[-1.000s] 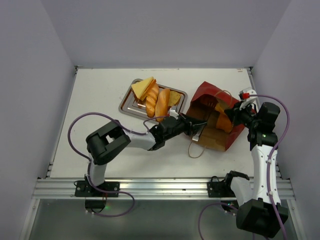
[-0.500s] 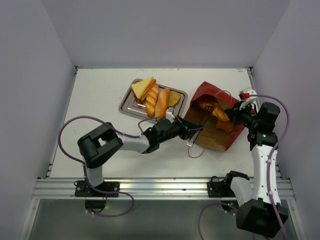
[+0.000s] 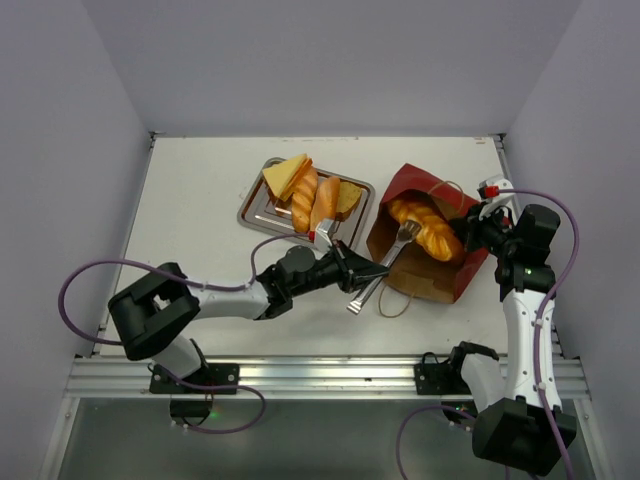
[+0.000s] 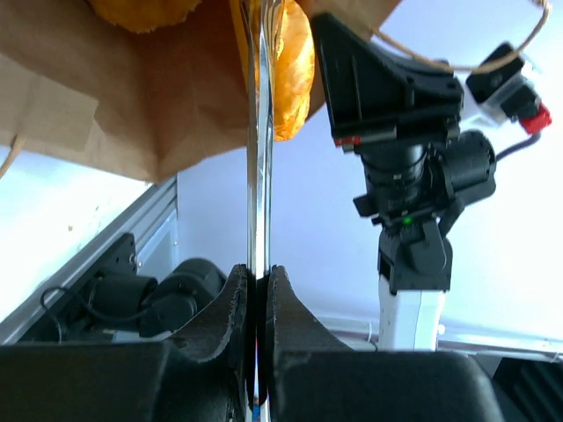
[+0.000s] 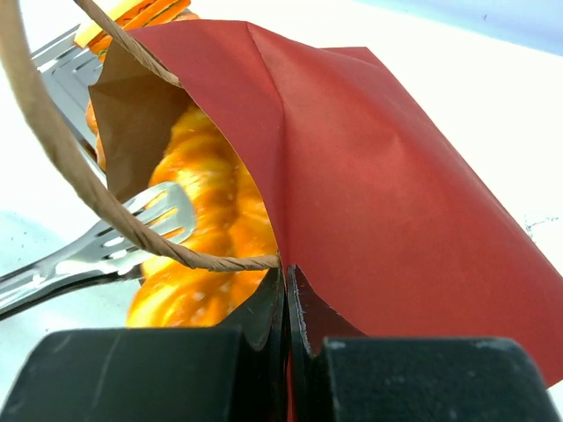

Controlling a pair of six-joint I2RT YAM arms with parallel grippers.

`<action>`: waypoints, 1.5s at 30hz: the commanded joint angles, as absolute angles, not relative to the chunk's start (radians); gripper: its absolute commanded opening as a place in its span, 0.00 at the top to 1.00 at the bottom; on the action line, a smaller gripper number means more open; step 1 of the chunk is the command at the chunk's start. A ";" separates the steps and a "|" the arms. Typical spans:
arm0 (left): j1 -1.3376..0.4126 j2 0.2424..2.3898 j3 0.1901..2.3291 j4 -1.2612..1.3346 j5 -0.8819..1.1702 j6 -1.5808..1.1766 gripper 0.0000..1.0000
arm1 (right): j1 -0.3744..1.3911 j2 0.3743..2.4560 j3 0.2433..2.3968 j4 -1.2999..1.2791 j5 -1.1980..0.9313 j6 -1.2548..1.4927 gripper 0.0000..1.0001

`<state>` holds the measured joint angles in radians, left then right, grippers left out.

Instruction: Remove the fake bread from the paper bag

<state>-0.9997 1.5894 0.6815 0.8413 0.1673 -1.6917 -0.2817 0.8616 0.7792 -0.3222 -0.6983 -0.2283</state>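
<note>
The dark-red paper bag point(image 3: 440, 275) lies on its side at right, its mouth facing left. A glossy orange braided loaf point(image 3: 428, 228) of fake bread rests inside the mouth, also seen as the loaf point(image 5: 207, 229) in the right wrist view. My left gripper point(image 3: 365, 272) is shut on a steel slotted serving tool point(image 3: 385, 260), whose head reaches the loaf. Seen from the left wrist, the tool point(image 4: 259, 176) runs edge-on from the gripper point(image 4: 258, 281) up to the bread point(image 4: 295, 70). My right gripper point(image 5: 286, 277) is shut on the red bag wall point(image 5: 369, 176) by its twine handle point(image 5: 53, 158).
A steel tray point(image 3: 255, 212) behind the left arm holds toast slices point(image 3: 285, 175) and two baguette loaves point(image 3: 312, 203). A loose twine loop point(image 3: 392, 300) lies on the table in front of the bag. White walls stand on the left, right and far sides.
My left arm has drawn back toward the near left, pulling the tool partly out of the bag. The braided loaf now shows more fully in the mouth. The right gripper keeps its hold.
</note>
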 commanded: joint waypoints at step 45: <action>-0.737 0.785 0.634 0.234 0.124 -1.207 1.00 | -0.282 0.847 0.776 -0.290 -0.707 -0.230 0.98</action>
<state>-0.8314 0.7212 0.5831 0.0010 0.1394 -1.1271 -0.2817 0.8616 0.7792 -0.3222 -0.6983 -0.2283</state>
